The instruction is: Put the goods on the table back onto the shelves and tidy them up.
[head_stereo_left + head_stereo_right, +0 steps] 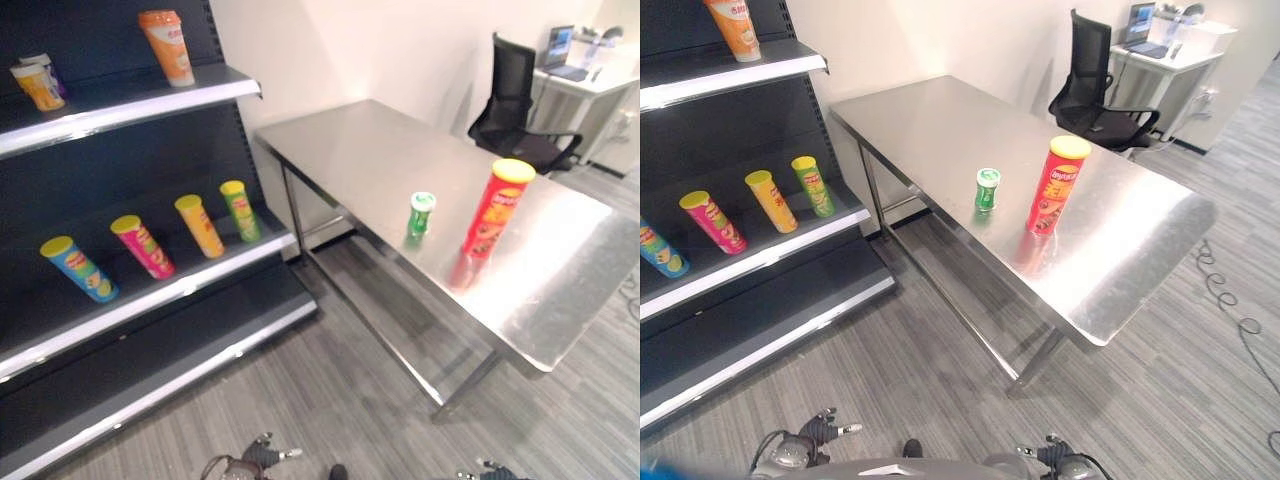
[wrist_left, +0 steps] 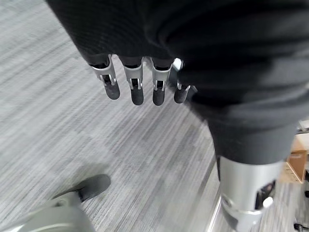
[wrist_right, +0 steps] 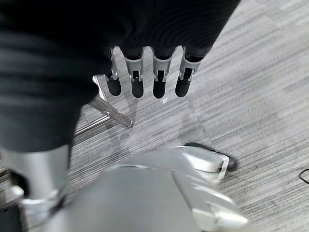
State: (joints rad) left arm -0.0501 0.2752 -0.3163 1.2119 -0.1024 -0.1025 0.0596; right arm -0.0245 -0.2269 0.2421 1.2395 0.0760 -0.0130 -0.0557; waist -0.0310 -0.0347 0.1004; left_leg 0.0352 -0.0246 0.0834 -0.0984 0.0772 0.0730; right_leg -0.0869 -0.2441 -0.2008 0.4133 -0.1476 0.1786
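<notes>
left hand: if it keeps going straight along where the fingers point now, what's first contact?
Most likely the grey carpeted floor. The left hand hangs with relaxed, straight fingers aimed down at bare floor, with nothing between them as far as its wrist view shows; depth is unclear.

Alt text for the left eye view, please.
A tall red cylindrical snack can with a yellow lid and a small green can stand on a steel table; four coloured cans lean on the dark shelf beside it.

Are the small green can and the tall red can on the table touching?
Apart. The right eye view shows bare tabletop between the green can and the red can.
</notes>
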